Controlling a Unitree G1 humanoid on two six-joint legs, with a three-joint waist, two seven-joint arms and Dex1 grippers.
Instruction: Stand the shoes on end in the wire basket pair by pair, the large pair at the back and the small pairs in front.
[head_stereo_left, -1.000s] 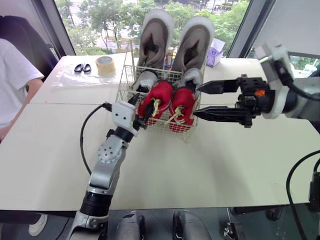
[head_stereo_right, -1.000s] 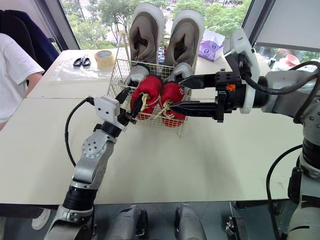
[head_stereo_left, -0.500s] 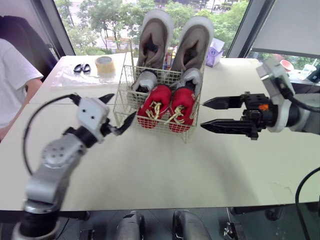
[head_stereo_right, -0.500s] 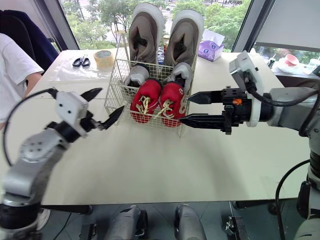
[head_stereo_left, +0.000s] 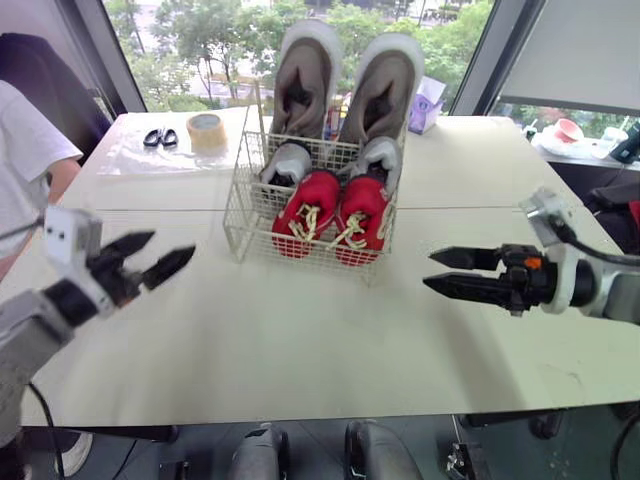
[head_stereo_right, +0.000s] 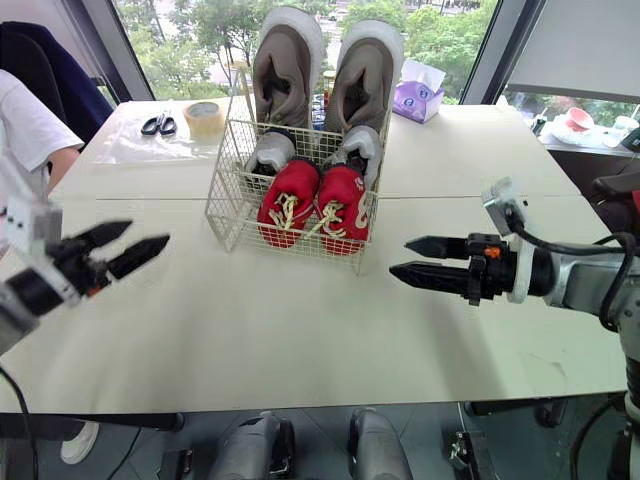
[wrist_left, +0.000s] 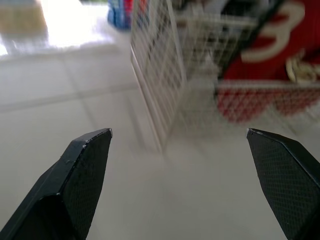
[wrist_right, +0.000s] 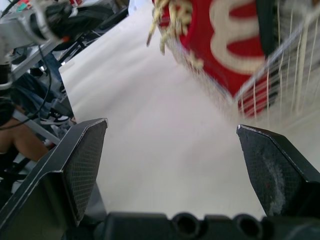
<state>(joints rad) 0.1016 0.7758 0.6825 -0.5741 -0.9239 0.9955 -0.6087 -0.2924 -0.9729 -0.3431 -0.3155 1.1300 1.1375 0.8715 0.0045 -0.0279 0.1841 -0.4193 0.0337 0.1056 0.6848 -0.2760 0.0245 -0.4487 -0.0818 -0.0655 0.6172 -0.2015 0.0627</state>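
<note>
1. My left gripper (head_stereo_left: 172, 244) hovers above the desk (head_stereo_left: 300, 330), well apart from the wire basket (head_stereo_left: 238, 215) and off its left side. Its two fingers are spread apart and hold nothing.
2. My right gripper (head_stereo_left: 428, 269) hovers off the basket's right side, nearer to it than the left gripper but not touching it. Its fingers are also spread apart and empty, with the tips pointing toward the basket.
3. The wire basket stands on the desk between the two grippers and a little beyond them.
4. Front row of the basket: the red pair (head_stereo_left: 335, 208) stands on end, side by side and touching, with pale laces facing the front wall.
5. Directly behind the red pair: the small grey pair (head_stereo_left: 288, 160), on end and partly hidden by the red shoes.
6. Back row of the basket: the large grey-brown pair (head_stereo_left: 305, 80) stands on end, side by side, rising well above the rim, with the openings facing forward.
7. Beyond the basket's left side: a roll of tape (head_stereo_left: 208, 130), with scissors (head_stereo_left: 160, 137) just beside it on a clear plastic sheet (head_stereo_left: 130, 155).
8. Beyond the basket's right rear corner: a purple tissue box (head_stereo_right: 418, 95).
9. Well off the basket's left side: a person's white sleeve (head_stereo_left: 20, 150) at the desk edge.
</note>
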